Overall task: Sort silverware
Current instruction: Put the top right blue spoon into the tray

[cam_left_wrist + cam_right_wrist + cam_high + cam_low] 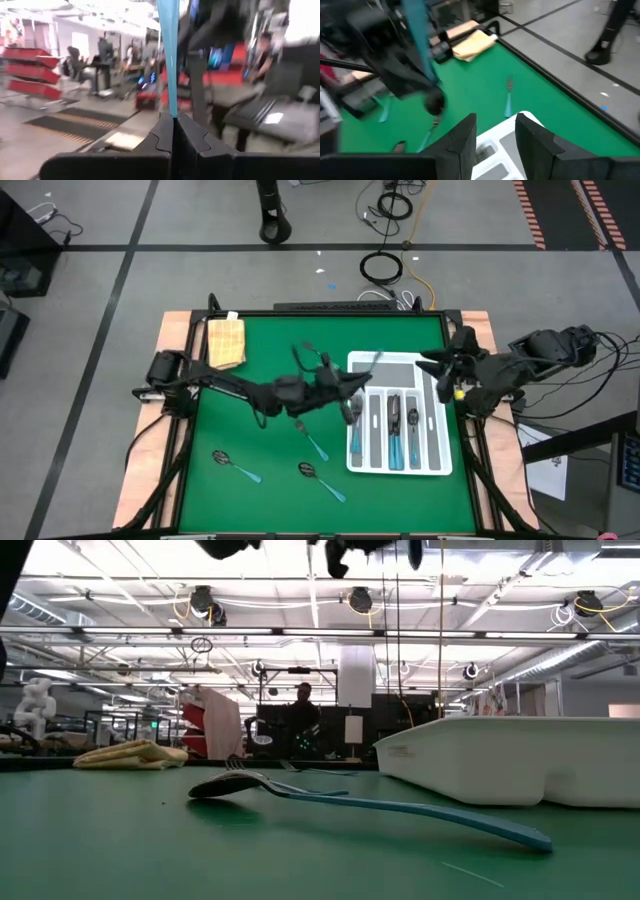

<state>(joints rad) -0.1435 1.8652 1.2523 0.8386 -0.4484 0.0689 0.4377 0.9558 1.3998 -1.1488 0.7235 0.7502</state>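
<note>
My left gripper (172, 125), fingers pinched on a teal-handled utensil (169, 55), hangs just beside the white tray (432, 465). I should bring the handle to my right gripper before releasing. My right gripper (495, 137) waits open over the tray's far end.

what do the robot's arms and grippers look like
Both arms are dark, nearly black, and jointed. The left arm is slim; the right arm looks bulkier, with a small yellow mark near its wrist. Each gripper has two flat black fingers with stepped, notched inner edges, seen up close on the left gripper too.
</note>
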